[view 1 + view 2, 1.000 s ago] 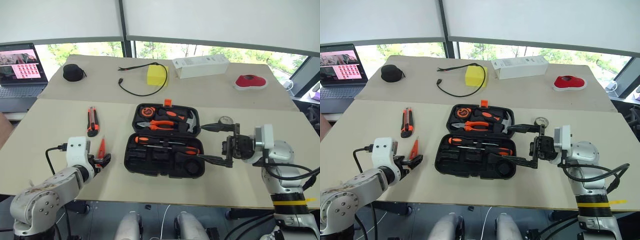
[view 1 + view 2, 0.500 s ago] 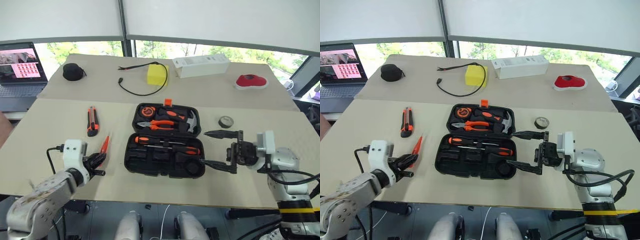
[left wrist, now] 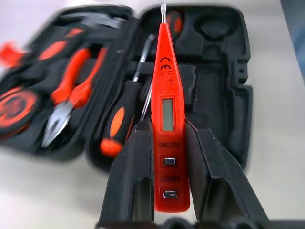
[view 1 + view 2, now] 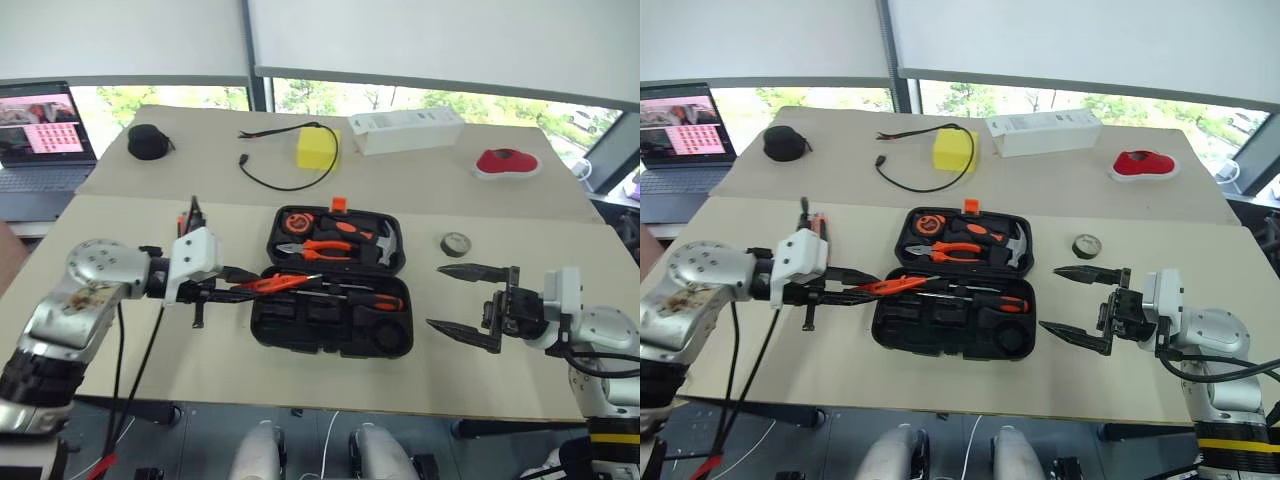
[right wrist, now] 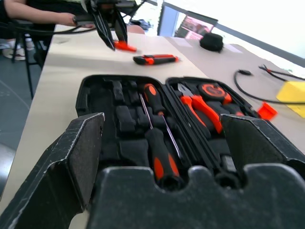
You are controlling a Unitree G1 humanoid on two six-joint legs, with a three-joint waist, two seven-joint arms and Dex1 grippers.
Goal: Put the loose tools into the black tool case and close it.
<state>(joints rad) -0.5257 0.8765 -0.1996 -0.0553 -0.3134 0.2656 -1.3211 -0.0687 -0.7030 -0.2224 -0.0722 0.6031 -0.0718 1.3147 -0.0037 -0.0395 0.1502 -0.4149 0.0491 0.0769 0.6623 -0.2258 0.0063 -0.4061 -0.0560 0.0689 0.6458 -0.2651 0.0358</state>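
Note:
The black tool case (image 4: 300, 322) lies open mid-table, two long screwdrivers (image 4: 375, 298) seated in its near half. My left gripper (image 4: 235, 283) is shut on the small orange tester screwdriver (image 3: 167, 114), held level just above the case's left edge, tip pointing over the screwdrivers. The utility knife (image 5: 156, 59) lies on the table beyond the left hand. A small black tape roll (image 4: 455, 243) sits on the table right of the case. My right gripper (image 4: 434, 295) hangs open and empty to the right of the case, pointing at it.
Pliers (image 4: 320, 248), a hammer and a tape measure fill the case's far half. At the back lie a laptop (image 4: 35, 125), black pouch (image 4: 150, 142), cable (image 4: 270, 175), yellow block (image 4: 318, 150), white box (image 4: 405, 130) and a red object (image 4: 505, 162). A person's arm (image 5: 43, 18) rests at the table's left end.
The left gripper closed on the tester, lifted it off the table, rolled and swung right to the case's edge. The right gripper drew back to the right, away from the case.

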